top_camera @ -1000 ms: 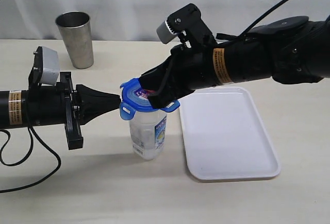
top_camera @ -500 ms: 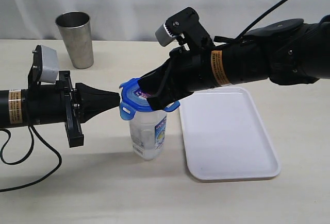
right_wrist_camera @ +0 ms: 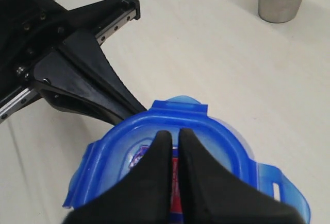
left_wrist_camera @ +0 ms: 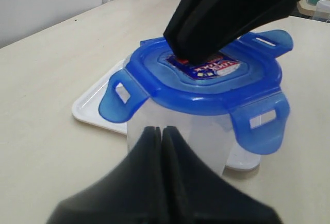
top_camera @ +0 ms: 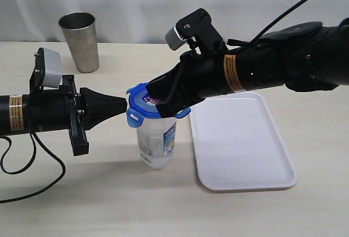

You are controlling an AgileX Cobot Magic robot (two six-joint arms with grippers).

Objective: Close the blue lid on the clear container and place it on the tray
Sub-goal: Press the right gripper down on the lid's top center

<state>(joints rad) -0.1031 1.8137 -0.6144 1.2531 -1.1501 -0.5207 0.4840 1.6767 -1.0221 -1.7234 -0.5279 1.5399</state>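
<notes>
Pressing the blue lid [top_camera: 139, 98] onto the clear container [top_camera: 157, 142], both grippers empty with jaws closed.
The right gripper [top_camera: 160, 102] slants down onto the lid's sticker from above, while the left gripper [top_camera: 125, 108] points level at the rim from the opposite side. The container stands upright on the table just beside the tray [top_camera: 246, 149], which lies on the right arm's side. The visible flaps look splayed and unlatched; the right gripper hides the lid's far rim, so its seating is unclear.
</notes>
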